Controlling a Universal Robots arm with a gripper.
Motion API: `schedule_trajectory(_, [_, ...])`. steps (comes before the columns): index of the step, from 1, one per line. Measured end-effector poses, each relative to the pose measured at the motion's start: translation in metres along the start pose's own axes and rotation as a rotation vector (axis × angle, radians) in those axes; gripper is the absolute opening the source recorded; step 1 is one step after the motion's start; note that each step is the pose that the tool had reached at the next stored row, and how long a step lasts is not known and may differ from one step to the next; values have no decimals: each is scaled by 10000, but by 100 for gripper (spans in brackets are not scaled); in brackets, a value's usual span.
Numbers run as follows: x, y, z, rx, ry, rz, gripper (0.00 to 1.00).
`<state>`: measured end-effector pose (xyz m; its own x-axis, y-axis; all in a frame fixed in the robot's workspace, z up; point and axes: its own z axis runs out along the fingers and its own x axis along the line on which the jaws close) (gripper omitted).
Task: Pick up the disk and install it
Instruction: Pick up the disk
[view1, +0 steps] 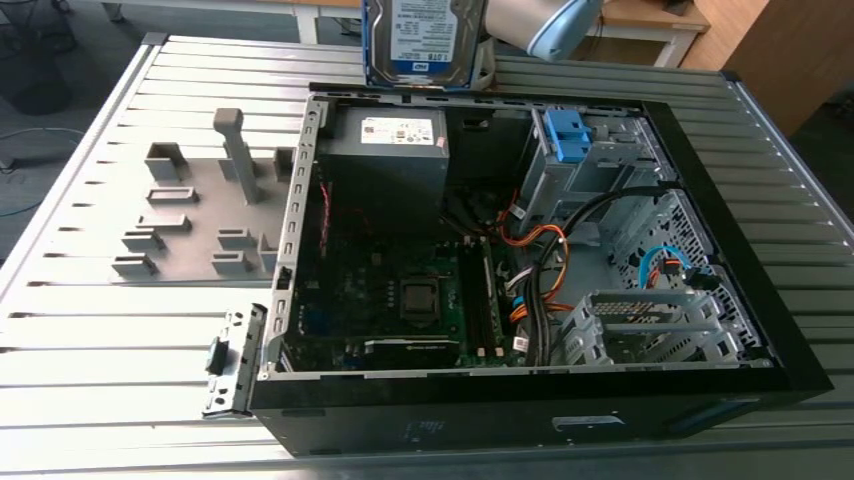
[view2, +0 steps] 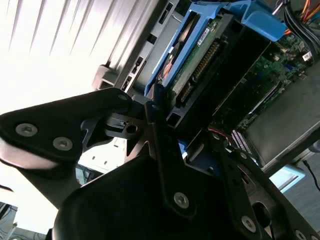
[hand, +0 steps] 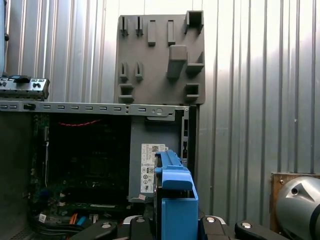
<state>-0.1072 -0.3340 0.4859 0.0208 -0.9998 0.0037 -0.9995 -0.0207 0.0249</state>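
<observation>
We start with the slatted metal table (view1: 80, 330) and, on it, the open case (view1: 467, 425), lying on its side with the board facing up. In the exterior view a grey fixture plate (view1: 187, 225) lies at nine o'clock of the case. Inside the case the power supply (view1: 387, 150) sits toward twelve, and a drive cage (view1: 601, 165) at about one o'clock carries a blue bracket (view1: 567, 135).

The arm (view1: 541, 25) comes in at twelve o'clock. The disk (view1: 420, 40) hangs there upright, label toward the camera, off the table and just beyond the case's far rim. In the second wrist view the gripper (view2: 182, 125) has its fingers (view2: 155, 115) clenched on the disk's blue caddy, with the circuit side showing.

We judge the pick done and the carry to the case in hand; the install is not yet begun. From here it calls for bringing the disk round toward one o'clock and squaring the caddy to the bay's rails before any push, clear of the cables (view1: 531, 285). Which slot is free we cannot tell for sure, since the bracket seems to cover part of the cage.
</observation>
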Motion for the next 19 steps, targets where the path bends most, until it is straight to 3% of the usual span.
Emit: schedule_trajectory(19, [64, 1, 3, -1, 2, 0, 36])
